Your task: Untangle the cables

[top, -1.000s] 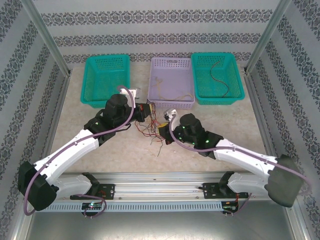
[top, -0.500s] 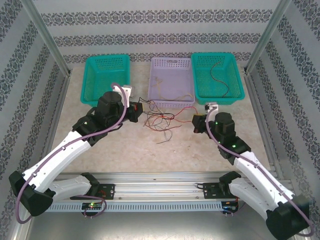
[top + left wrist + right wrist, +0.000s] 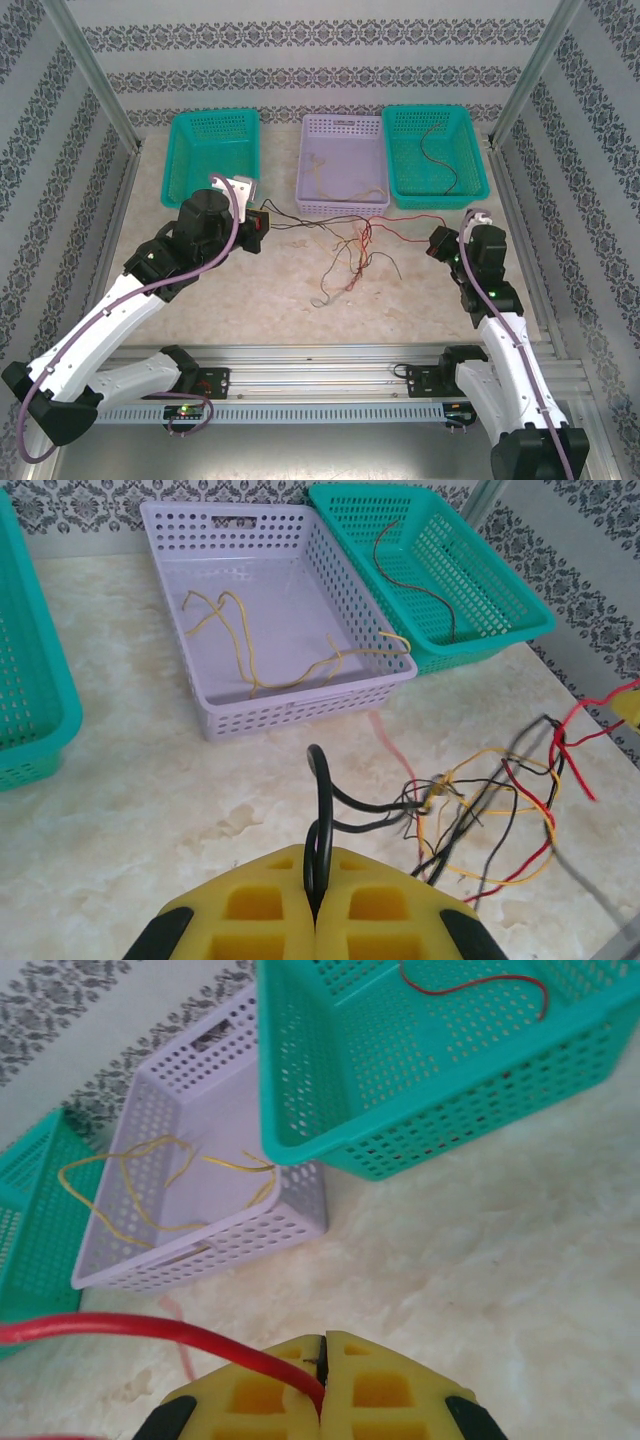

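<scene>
L gripper (image 3: 316,882) is clamped on black cable (image 3: 321,780), R gripper (image 3: 322,1362) on red cable (image 3: 120,1326). The tangle (image 3: 350,256) is strung betw. them, long axis left-right across table (image 3: 240,300) centre, approx. midway.

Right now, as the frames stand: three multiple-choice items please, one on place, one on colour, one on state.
1. The loose yellow wires lie in: A) the left teal basket B) the lilac basket C) the right teal basket.
2. The right gripper pinches a wire coloured: A) red B) yellow C) black.
3. The left gripper is: A) wide open B) shut on nothing C) shut on a black wire.
Answers: 1 B, the yellow strands rest on the lilac floor. 2 A, a red wire runs into its closed jaws. 3 C, the black wire is clamped between its closed jaws.
</scene>
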`<state>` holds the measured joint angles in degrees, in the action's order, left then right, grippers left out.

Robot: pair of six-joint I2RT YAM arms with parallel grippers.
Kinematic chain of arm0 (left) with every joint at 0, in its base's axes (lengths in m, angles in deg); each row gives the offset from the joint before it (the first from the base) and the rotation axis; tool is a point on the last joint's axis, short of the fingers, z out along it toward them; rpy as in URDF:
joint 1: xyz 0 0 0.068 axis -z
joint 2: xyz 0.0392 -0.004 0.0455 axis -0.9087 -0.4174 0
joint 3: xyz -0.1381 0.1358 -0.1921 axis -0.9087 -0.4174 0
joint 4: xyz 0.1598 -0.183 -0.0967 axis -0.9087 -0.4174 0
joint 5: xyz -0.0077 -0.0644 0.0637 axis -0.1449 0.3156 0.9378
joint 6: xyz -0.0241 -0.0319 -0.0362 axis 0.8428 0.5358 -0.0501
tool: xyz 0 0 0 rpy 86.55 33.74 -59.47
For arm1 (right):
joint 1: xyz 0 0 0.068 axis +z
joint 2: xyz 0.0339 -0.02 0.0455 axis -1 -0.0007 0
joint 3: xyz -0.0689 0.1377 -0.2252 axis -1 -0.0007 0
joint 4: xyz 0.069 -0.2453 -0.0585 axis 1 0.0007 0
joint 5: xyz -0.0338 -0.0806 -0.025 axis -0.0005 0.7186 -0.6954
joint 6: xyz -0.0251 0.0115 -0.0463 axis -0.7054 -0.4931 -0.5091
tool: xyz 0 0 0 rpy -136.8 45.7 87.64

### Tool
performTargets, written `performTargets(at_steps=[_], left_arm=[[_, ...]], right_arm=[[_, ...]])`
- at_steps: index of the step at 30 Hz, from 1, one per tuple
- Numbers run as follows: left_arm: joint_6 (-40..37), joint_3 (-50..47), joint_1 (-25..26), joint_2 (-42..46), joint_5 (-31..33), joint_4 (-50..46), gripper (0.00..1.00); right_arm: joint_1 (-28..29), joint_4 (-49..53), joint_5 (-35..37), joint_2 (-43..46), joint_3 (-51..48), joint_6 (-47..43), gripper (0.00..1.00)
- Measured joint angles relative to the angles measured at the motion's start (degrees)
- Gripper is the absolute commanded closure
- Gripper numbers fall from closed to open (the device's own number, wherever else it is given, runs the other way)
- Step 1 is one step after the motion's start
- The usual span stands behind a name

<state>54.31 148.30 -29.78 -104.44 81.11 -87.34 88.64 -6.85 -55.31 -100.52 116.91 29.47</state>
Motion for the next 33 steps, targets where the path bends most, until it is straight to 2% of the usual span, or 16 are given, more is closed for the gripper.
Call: performTargets(at_steps=[15,19,23,27,33], left_arm=[[-4.44,0.0,-0.07,2.49,10.23,-2.73,1.0],[-4.79,0.0,-0.42,4.79,12.11,-3.26,1.0],[-4.76,-0.39,-0.42,6.12,10.6,-2.8,1.0],[-4.76,-2.58,-0.42,5.97,5.64,-1.05,1.0],[-4.74,-3.69,-0.42,4.68,-1.38,0.85,1.0]], right_arm=[[-14.38,5.95,2.19,2.21,0.0,4.26,1.0],[-18.16,5.29,0.17,2.16,-0.46,6.08,1.0],[-18.82,4.15,-5.53,0.44,-0.61,7.5,1.0],[-18.56,3.78,-10.97,0.57,0.11,7.74,1.0],[-15.72,4.52,-11.52,2.93,6.6,7.72,1.0]])
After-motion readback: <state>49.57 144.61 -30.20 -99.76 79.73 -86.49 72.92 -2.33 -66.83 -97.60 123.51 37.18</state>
